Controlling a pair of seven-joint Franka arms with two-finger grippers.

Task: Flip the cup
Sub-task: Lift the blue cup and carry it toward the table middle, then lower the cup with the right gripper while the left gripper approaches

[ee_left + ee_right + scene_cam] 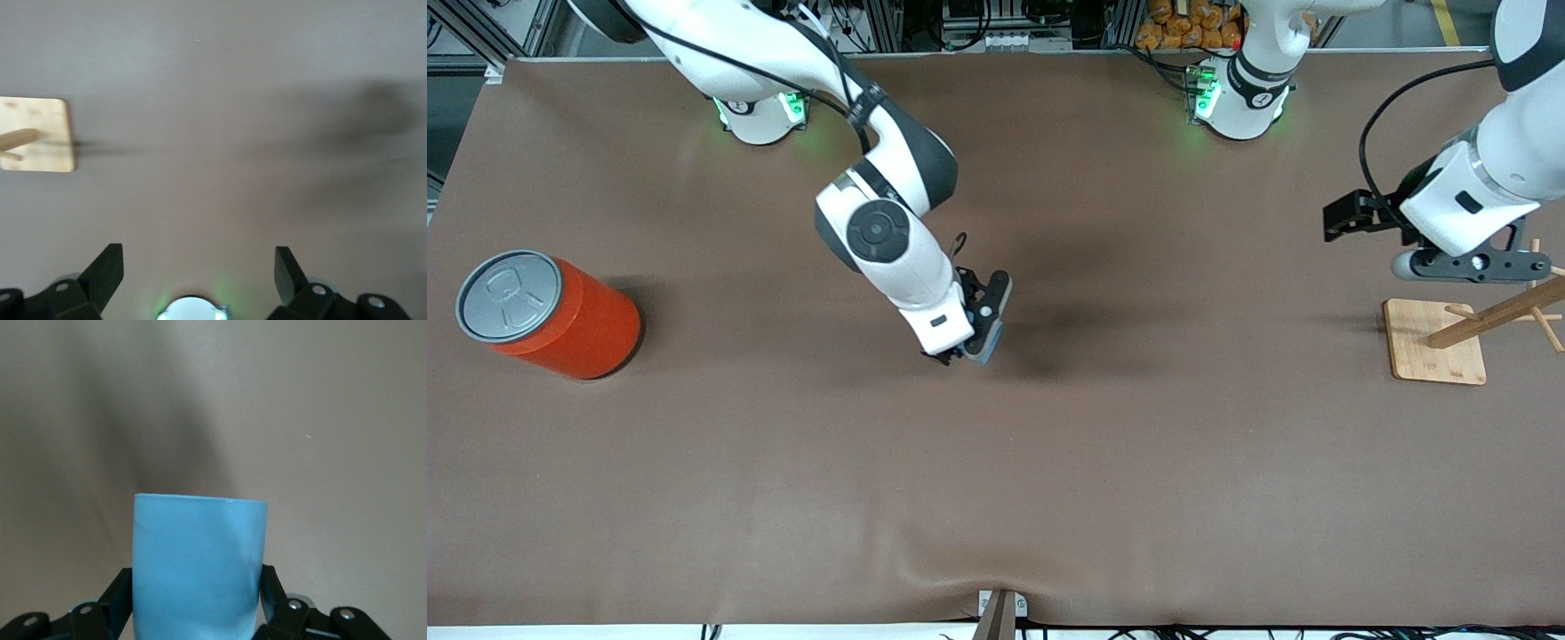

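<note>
Right gripper [980, 342] clamped on light-blue cup [199, 567], fingers [115, 597] pressed against its two sides, held in the air over the middle of the brown table [1138, 462]. Left gripper [199, 270] with fingers apart, empty, moving high over the table near the wooden peg stand [1436, 342] at the left arm's end. Orange can [560, 316] with grey lid at the right arm's end.

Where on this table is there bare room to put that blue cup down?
Bare brown cloth runs between the orange can and the wooden peg rack, and nearer the front camera. It is crowded only at those two ends.
</note>
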